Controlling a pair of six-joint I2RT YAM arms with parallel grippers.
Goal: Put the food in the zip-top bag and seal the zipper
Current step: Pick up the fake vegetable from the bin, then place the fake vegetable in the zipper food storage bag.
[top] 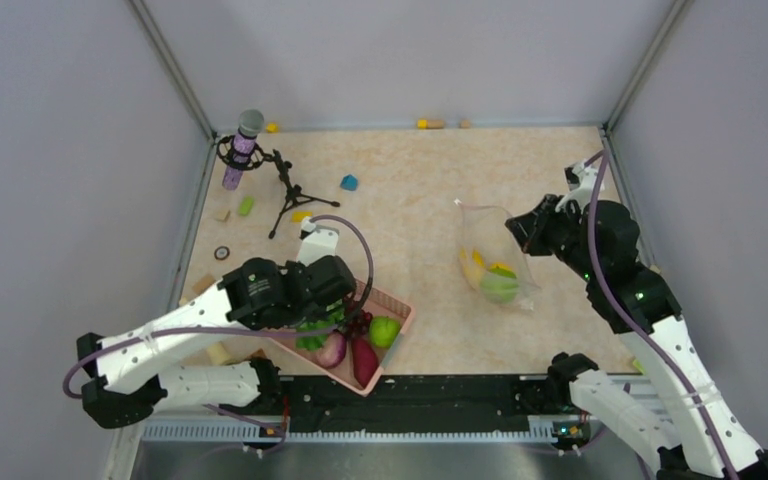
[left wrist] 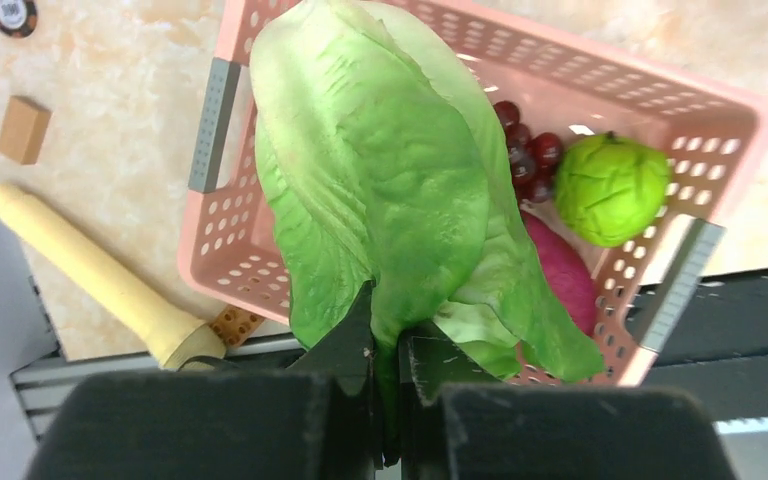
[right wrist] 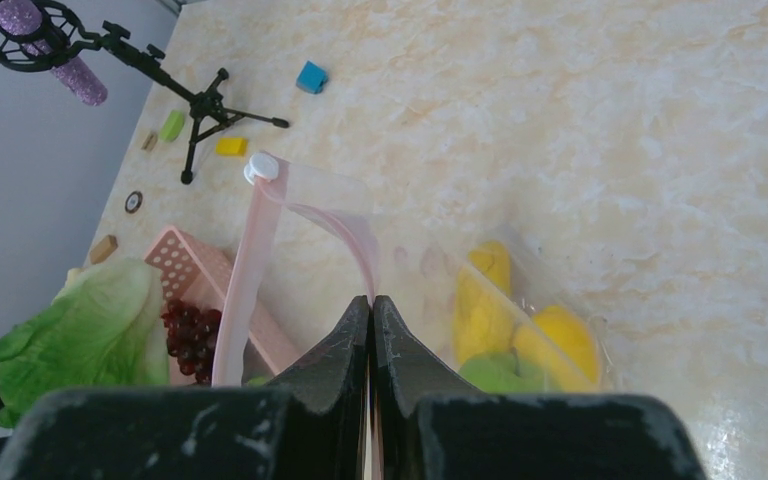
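green plastic lettuce (left wrist: pixel 380 180), a broad leafy toy head, is pinched at its leafy end between the closed jaws of the left gripper (left wrist: pixel 385 345). it spreads over the pink perforated plastic basket (left wrist: pixel 600 80) at the near left of the beige marbled table (top: pixel 410 200); whether its leaves touch the basket i cannot tell. in the basket lie a bunch of dark red toy grapes (left wrist: pixel 527 150), a bumpy round green fruit (left wrist: pixel 610 188) just right of them, a purple onion (top: pixel 332 350) and a reddish sweet potato (top: pixel 364 362) at the near end. well apart from the basket, toward the right of the table, sits the clear, crinkly plastic zip-top bag (top: pixel 495 255). the right gripper (right wrist: pixel 370 305) has its jaws pressed together on the bag's mouth edge, where the narrow pink-red zipper strip (right wrist: pixel 245 290) runs in between the fingers. the strip loops up and away from the gripper to a small white slider (right wrist: pixel 260 168), so the mouth stands open and raised. inside the bag, on the table, lie a yellow toy banana (right wrist: pixel 482 300), a yellow lemon (right wrist: pixel 560 335) and a second green round fruit (right wrist: pixel 500 372), all touching. at the far left stands a purple microphone on a black tripod (top: pixel 243 150), with a small blue block (top: pixel 349 183) to its right. a pale wooden peg (left wrist: pixel 90 270) lies just left of the basket.
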